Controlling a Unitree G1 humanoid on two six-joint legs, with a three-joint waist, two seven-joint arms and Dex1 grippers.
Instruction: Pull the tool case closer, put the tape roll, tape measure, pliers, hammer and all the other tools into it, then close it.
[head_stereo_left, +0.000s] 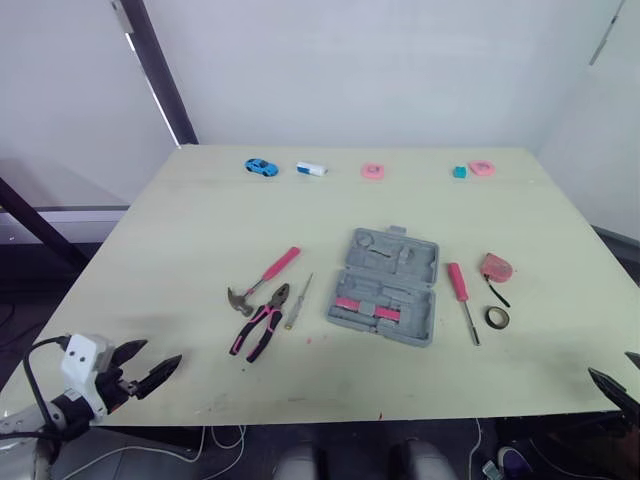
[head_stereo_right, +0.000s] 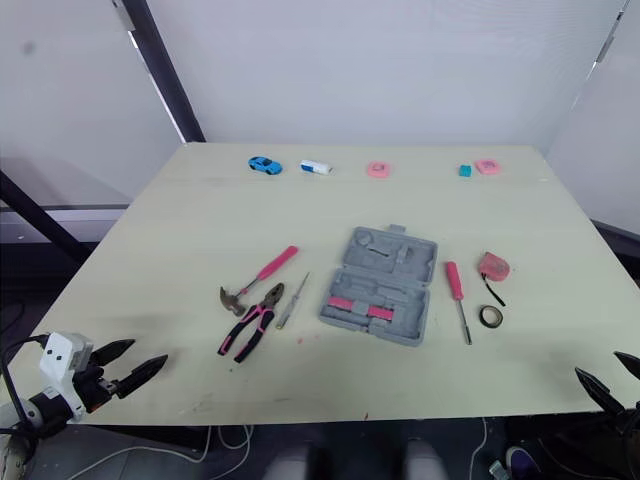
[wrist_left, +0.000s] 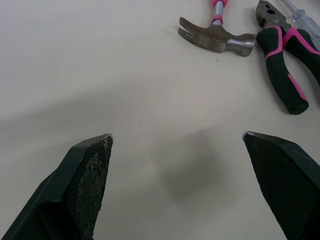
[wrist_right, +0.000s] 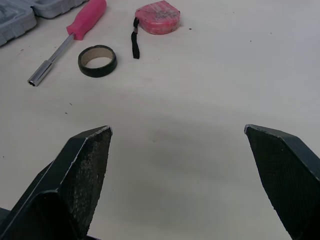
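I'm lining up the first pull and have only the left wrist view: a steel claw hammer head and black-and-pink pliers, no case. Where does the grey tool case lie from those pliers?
Observer: The grey plastic tool case lies mid-table, to the robot's right of the black-and-pink pliers, with a slim clear-handled screwdriver between them.
Operator: Open or shut?
Observer: Open, both halves lying flat, with pink pieces in the near half.
Operator: What is further right of it?
Observer: A pink-handled screwdriver, a pink tape measure and a black tape roll, all ahead of the open right gripper.
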